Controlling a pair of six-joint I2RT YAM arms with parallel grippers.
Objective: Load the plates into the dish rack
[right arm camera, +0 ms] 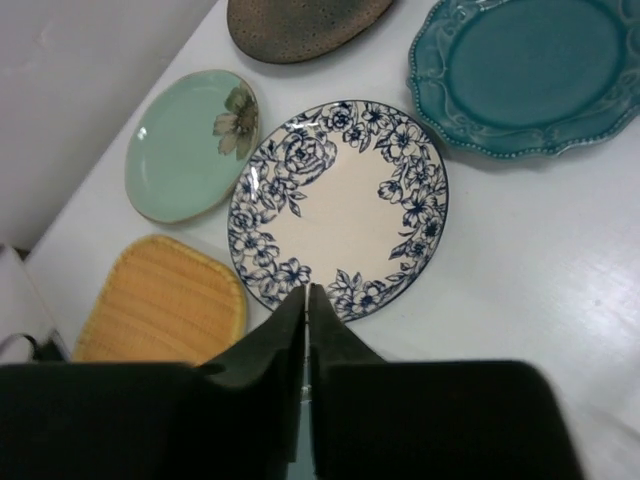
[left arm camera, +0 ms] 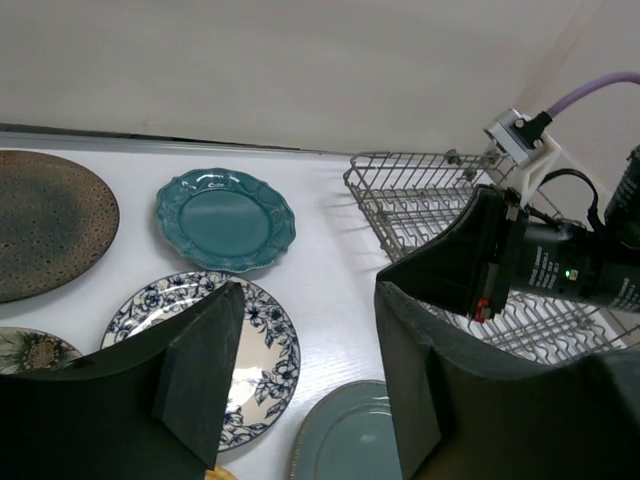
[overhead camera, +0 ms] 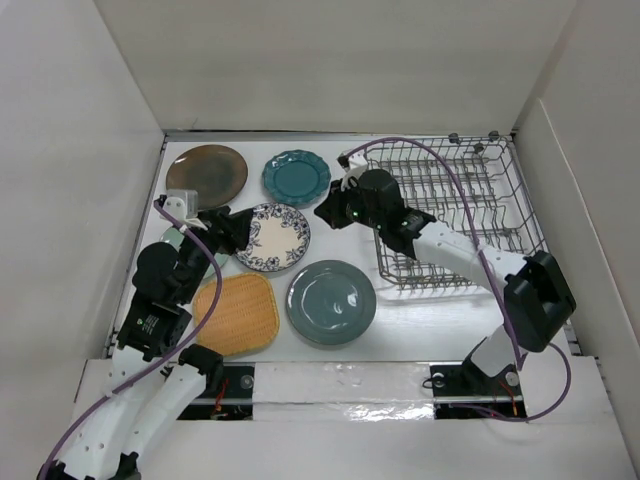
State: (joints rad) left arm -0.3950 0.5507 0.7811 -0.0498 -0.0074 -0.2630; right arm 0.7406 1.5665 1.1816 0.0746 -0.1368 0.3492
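Observation:
Five plates lie flat on the white table: dark brown (overhead camera: 207, 172), teal scalloped (overhead camera: 296, 177), blue floral (overhead camera: 273, 237), grey-blue (overhead camera: 331, 301) and pale green, with a tan woven (overhead camera: 236, 314) mat. The wire dish rack (overhead camera: 450, 210) stands at the right. My left gripper (overhead camera: 228, 228) is open and empty, above the floral plate's (left arm camera: 255, 340) left edge. My right gripper (overhead camera: 326, 213) is shut and empty, held above the table between the floral plate (right arm camera: 340, 205) and the rack. In the right wrist view its tips (right arm camera: 306, 296) point at the floral plate's near rim.
A small pale green plate with a flower (right arm camera: 190, 145) lies left of the floral plate, hidden under my left arm in the top view. White walls enclose the table on three sides. The right arm's purple cable (overhead camera: 450, 165) arcs over the rack.

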